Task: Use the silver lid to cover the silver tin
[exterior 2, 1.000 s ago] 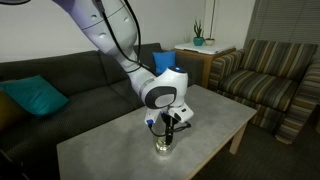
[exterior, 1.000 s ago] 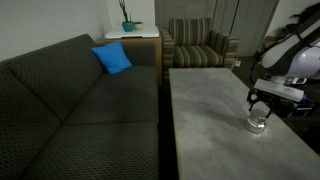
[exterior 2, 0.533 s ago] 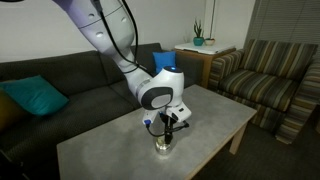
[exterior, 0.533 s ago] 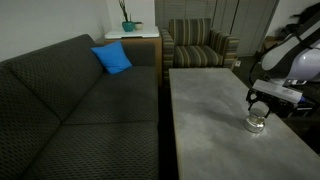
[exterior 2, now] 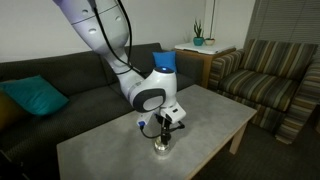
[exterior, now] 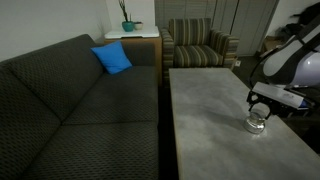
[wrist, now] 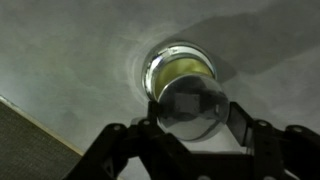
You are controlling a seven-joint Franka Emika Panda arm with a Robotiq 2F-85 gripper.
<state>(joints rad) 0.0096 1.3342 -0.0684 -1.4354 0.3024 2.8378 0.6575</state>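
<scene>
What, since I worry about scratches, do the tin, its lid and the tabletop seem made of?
Tin: shiny metal, judging by its bright rim; yellowish glint inside.
Lid: likely metal too, bright, mirror-like sheen.
Tabletop: mottled matte grey, perhaps stone or concrete; could be laminate.

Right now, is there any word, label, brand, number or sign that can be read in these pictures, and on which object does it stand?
No text can be read in any view.
silver lid: plain and blurred, no marking seen.
silver tin: no label visible.
robot arm: any marking there is too small to read.
</scene>
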